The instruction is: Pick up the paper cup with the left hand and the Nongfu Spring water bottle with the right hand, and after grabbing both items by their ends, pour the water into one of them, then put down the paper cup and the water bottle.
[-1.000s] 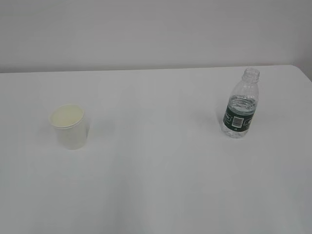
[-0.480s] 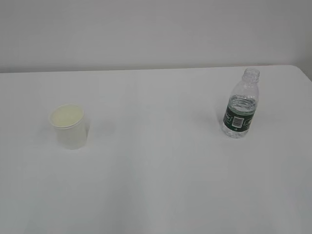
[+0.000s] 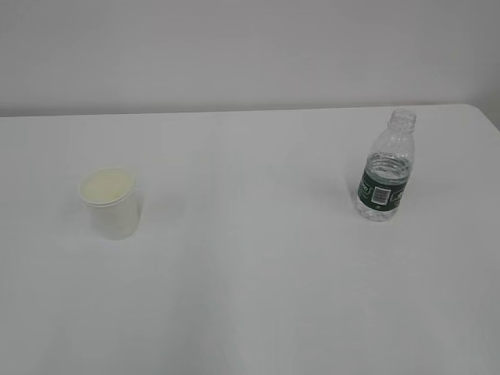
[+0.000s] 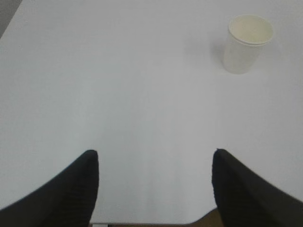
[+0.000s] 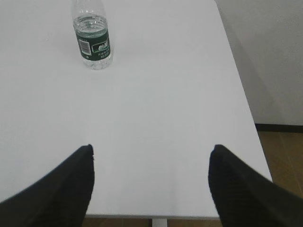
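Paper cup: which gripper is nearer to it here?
Left. The paper cup stands ahead and to the right of the open left gripper; the right gripper faces the water bottle on the table's other side.

paper cup (image 3: pixel 110 202): upright, left on white desk (image 3: pixel 250 297) | Nongfu Spring water bottle (image 3: pixel 385 166): upright, uncapped, right, well apart from cup | water (image 3: pixel 383 191): fills lower bottle
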### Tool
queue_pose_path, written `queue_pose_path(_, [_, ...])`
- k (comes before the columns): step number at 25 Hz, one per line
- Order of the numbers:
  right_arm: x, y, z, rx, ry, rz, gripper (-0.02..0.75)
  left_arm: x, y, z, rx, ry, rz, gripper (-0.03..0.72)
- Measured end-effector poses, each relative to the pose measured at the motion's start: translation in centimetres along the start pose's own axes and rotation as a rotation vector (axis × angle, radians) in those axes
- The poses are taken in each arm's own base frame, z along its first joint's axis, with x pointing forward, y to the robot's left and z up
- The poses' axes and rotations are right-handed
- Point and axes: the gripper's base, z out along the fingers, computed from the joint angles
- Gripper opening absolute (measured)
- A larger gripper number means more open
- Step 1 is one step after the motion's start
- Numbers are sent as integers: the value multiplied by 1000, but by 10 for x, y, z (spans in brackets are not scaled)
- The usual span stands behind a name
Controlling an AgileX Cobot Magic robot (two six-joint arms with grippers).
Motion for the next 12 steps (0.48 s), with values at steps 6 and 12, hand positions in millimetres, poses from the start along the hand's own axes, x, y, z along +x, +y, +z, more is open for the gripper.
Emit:
queue_pose_path(6, [-22, 0, -8, -10, -135, 4, 573, -19, -7, 1, 69, -112, -37, 533])
queue_pose_path(12, [-48, 4, 9, -39, -174, 0, 573, -41, -8, 0, 80, -236, -34, 533])
